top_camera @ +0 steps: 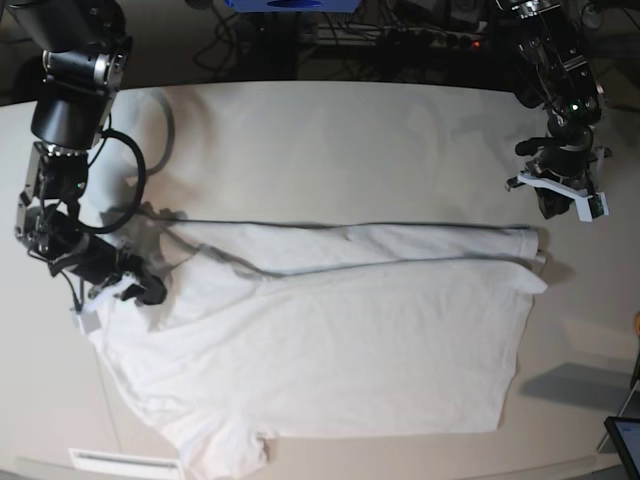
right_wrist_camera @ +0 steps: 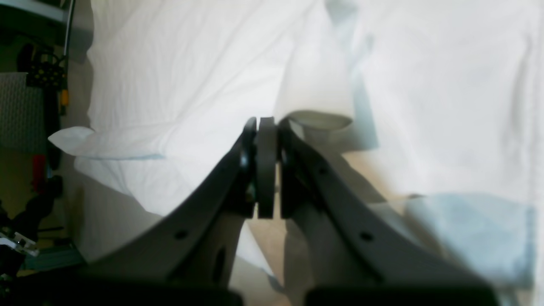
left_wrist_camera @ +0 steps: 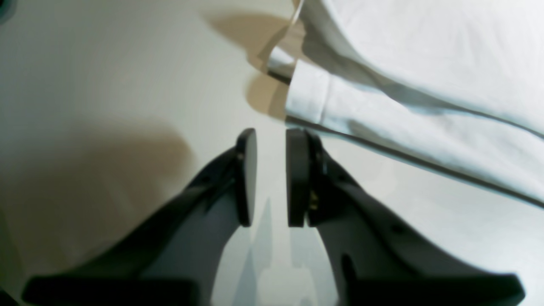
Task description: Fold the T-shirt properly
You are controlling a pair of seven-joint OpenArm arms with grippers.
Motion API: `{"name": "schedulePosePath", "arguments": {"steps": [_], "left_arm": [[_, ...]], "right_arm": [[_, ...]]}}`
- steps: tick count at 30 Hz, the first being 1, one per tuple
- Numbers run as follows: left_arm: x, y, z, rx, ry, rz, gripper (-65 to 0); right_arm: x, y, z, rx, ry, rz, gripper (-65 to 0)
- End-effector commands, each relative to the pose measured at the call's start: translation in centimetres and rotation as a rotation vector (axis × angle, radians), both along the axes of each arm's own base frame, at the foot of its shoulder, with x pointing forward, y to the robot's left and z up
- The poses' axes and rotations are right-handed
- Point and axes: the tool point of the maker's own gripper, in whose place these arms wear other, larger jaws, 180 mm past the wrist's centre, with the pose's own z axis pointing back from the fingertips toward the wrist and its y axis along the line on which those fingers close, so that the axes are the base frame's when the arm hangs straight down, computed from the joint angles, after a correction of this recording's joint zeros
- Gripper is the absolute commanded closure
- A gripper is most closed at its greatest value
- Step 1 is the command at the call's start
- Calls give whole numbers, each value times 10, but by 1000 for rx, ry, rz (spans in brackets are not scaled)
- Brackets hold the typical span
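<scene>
White T-shirt (top_camera: 330,340) cloth may slip from the right gripper (right_wrist_camera: 266,127), pads pressed together; left gripper (left_wrist_camera: 272,176), narrowly parted, holds nothing.

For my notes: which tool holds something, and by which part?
Left tool holds nothing. Right tool is shut at the T-shirt's edge; it seems to pinch a raised fold there.

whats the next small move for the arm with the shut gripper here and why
Probably carry the raised cloth inward over the shirt with the right gripper, to fold it. Its jaws are shut at the T-shirt's edge, and the right wrist view shows a raised fold running to the pads' tips. The left gripper hangs slightly open above the table, apart from the hem, so nothing is pinned there.
</scene>
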Motion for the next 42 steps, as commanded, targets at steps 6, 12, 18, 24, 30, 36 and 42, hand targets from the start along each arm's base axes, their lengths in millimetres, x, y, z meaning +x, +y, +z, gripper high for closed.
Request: {"name": "schedulePosePath", "arguments": {"steps": [6,12,18,24,30,36,42], "left_arm": [[5,4,14,25,-45,-3,-109],[5,4,14,27,-44,-4,-109],[1,4,11,28,-33,-4,-109],[0,2,9,27,-25,-12,-109],[0,1,9,29,-22,-16,-109],[0,2,10,32,-22,-15,-109],[-5,3,6,31,-6,-14,-109]], "right_arm": [[29,19,38,38,-89,37,0],[44,50,55,19,-134,123,0],[61,66,51,38,-136,128,0],[83,77,57,48,-146,131,0],[98,81,60,55,-169,103,-1],[108,74,62,77,-216,32,-3],[119,60,64,107,-274,-74,-7]]}}
